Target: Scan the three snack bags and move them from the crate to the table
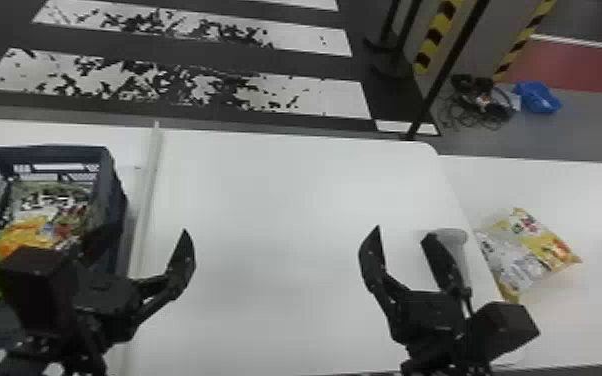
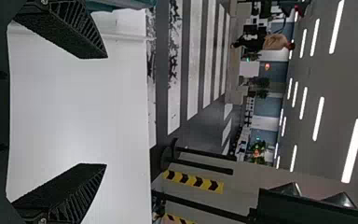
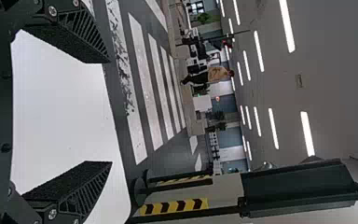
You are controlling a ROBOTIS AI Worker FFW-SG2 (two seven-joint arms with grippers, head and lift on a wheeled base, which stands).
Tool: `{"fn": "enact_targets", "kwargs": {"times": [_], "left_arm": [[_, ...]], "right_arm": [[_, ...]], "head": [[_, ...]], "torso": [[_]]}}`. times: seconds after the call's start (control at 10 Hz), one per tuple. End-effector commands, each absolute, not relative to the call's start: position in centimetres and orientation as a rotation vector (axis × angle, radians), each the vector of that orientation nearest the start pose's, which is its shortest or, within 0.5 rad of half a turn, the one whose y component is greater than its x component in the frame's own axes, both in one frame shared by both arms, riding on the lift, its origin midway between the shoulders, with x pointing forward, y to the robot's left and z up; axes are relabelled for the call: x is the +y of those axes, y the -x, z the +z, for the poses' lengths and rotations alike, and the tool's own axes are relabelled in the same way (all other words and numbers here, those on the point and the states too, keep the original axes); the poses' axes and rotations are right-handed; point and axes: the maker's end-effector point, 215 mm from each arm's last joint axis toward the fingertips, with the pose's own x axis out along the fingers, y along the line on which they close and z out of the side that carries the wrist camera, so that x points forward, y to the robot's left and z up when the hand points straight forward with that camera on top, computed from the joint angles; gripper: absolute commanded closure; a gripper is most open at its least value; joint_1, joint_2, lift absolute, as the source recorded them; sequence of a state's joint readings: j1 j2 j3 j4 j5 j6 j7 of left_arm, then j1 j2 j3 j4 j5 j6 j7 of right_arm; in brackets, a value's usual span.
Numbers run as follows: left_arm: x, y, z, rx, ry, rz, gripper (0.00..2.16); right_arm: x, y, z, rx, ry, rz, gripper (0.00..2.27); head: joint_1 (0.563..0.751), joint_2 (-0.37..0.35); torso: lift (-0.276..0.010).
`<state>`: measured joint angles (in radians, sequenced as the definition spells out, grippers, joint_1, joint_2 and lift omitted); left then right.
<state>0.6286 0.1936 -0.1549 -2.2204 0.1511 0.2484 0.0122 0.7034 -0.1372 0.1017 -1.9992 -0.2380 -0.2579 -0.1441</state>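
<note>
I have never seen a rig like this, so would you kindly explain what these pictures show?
This is a robot with two black arms. The head view looks down from its head; each wrist view, turned sideways, looks past that arm's own fingers. Left of the bare middle of the white table, a dark plastic crate holds colourful snack bags. A yellow-and-white snack bag lies on a white surface at the right. A pale object, perhaps the scanner, is partly hidden by the right gripper. Both that and the left gripper are open, holding nothing.
</note>
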Motion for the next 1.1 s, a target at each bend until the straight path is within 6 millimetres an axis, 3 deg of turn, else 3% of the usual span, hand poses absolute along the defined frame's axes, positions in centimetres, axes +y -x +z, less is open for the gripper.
{"fn": "enact_targets", "kwargs": {"times": [0.0,0.1,0.4,0.6,1.0], "left_arm": [[19.0,-39.7,-35.4,0.216,0.056,-0.169,0.03],[21.6,-40.2,-34.4,0.207,0.052,-0.131,0.04],[28.9,-42.4,-34.8,0.292,0.080,-0.032,0.08],[31.0,-43.8,-35.5,0.372,0.098,-0.010,0.11],[32.5,-44.3,-40.5,0.661,0.079,0.061,0.15]], "right_arm": [[-22.6,-36.4,-37.6,0.041,-0.177,-0.027,0.12],[-22.2,-36.2,-37.2,0.026,-0.178,-0.014,0.12],[-21.3,-35.8,-37.6,0.027,-0.183,0.005,0.12],[-20.5,-35.7,-38.0,0.032,-0.168,0.027,0.12],[-19.9,-35.4,-38.9,0.049,-0.131,0.058,0.12]], "head": [[0.695,-0.142],[0.695,-0.095],[0.695,0.049],[0.695,0.107],[0.695,0.169]], "torso": [[-0.062],[-0.062],[-0.062],[-0.062],[-0.062]]}}
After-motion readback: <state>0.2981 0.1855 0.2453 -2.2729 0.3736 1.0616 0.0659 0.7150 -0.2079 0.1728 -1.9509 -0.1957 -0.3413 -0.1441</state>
